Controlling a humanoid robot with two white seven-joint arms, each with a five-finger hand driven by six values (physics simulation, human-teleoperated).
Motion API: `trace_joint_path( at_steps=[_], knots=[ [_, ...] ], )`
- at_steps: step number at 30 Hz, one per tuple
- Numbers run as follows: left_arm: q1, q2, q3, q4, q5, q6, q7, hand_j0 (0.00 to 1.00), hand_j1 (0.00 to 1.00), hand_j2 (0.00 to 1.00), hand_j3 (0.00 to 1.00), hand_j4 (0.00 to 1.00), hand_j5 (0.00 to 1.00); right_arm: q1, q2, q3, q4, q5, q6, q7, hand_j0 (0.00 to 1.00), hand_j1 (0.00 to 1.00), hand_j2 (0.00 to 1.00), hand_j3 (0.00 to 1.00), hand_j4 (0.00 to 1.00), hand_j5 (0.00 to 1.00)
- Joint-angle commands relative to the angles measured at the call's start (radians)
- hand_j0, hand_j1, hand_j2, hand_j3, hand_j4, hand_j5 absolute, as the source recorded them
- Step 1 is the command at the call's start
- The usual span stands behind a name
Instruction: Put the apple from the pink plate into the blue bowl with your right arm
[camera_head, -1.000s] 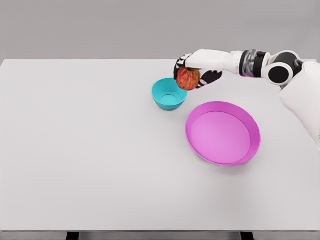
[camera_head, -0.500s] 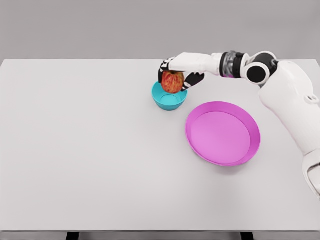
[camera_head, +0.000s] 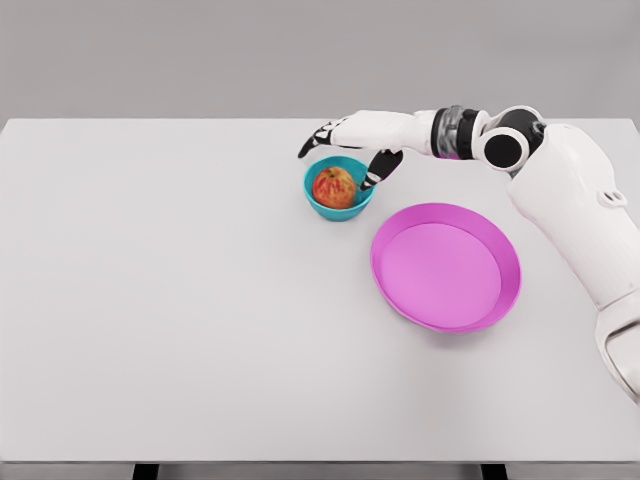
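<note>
Fingers (camera_head: 318, 137) spread wide, our right hand (camera_head: 350, 140) grips nothing; we see the apple (camera_head: 334, 187) in the blue bowl (camera_head: 313, 194).

Simulated test scene: bare white table (camera_head: 200, 300), grey backdrop.

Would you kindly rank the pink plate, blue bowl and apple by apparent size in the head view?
1. pink plate
2. blue bowl
3. apple, which sits inside the bowl
</note>
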Motion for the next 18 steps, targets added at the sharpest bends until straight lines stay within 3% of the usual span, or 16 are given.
trace_joint_path(
  at_steps=[1, 6, 8, 10, 12, 16, 18],
  knots=[
    [0.0, 0.0, 0.0, 0.0, 0.0, -0.001, 0.0, 1.0, 1.0, 1.0, 1.0, 1.0, 1.0, 0.0, 0.0, -0.002, -0.002, -0.006, 0.003, 0.0, 1.0, 1.0, 1.0, 1.0, 1.0, 1.0],
    [0.0, 0.0, 0.0, 0.0, 0.0, -0.001, 0.0, 1.0, 1.0, 1.0, 1.0, 1.0, 1.0, -0.029, -0.013, -0.011, -0.048, -0.011, 0.003, 0.0, 1.0, 1.0, 1.0, 1.0, 1.0, 1.0],
    [0.0, 0.0, 0.0, 0.0, -0.001, -0.001, 0.0, 1.0, 1.0, 1.0, 1.0, 1.0, 1.0, -0.028, -0.078, -0.021, -0.137, -0.016, 0.003, 0.0, 1.0, 1.0, 1.0, 1.0, 1.0, 1.0],
    [0.0, 0.0, 0.0, 0.0, 0.0, -0.001, 0.0, 1.0, 1.0, 1.0, 1.0, 1.0, 1.0, -0.011, -0.142, -0.097, -0.241, -0.019, 0.003, 0.0, 1.0, 1.0, 1.0, 1.0, 1.0, 1.0],
    [0.0, 0.0, 0.0, 0.0, 0.0, -0.001, 0.0, 1.0, 1.0, 1.0, 1.0, 1.0, 1.0, 0.052, -0.234, -0.195, -0.321, -0.032, 0.003, 0.0, 1.0, 1.0, 1.0, 1.0, 1.0, 1.0],
    [0.0, 0.0, 0.0, 0.0, -0.001, 0.001, 0.0, 1.0, 1.0, 1.0, 1.0, 1.0, 1.0, 0.17, -0.386, -0.299, -0.326, -0.1, 0.003, 0.0, 1.0, 1.0, 1.0, 1.0, 1.0, 1.0],
    [0.0, 0.0, 0.0, 0.0, 0.0, -0.001, 0.0, 1.0, 1.0, 1.0, 1.0, 1.0, 1.0, 0.267, -0.402, -0.419, -0.321, -0.128, 0.003, 0.0, 1.0, 1.0, 1.0, 1.0, 1.0, 1.0]
  ],
)
